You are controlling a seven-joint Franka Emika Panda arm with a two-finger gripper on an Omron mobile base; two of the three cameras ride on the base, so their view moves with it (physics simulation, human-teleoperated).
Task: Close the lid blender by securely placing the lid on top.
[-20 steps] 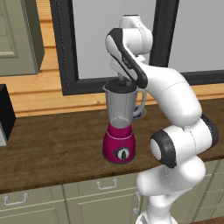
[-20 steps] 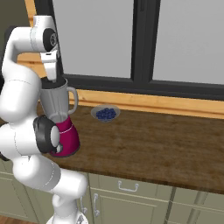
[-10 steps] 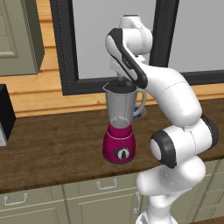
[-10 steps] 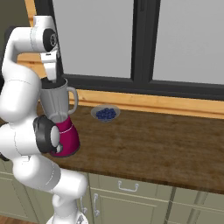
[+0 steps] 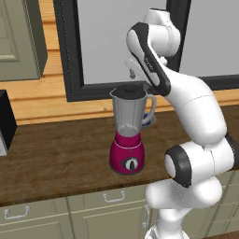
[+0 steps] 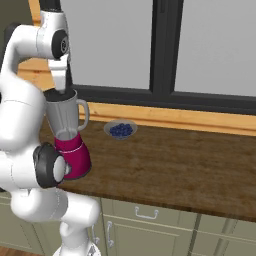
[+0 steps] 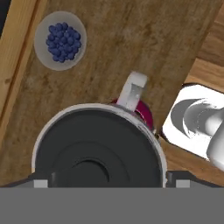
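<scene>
Sitting directly beneath the wide-open, empty claw (image 7: 107,183), the lid (image 7: 97,158) already caps the blender (image 5: 129,133); only withdrawing seems left.

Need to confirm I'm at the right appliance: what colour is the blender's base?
Magenta, with a black dial; the blender base shows best in the left base view.

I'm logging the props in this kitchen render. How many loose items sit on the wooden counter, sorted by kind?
Blender: 1
Lid, seated on the blender jar: 1
Bowl of blueberries: 1
Black appliance at the counter's left end: 1
Total: 4
</scene>
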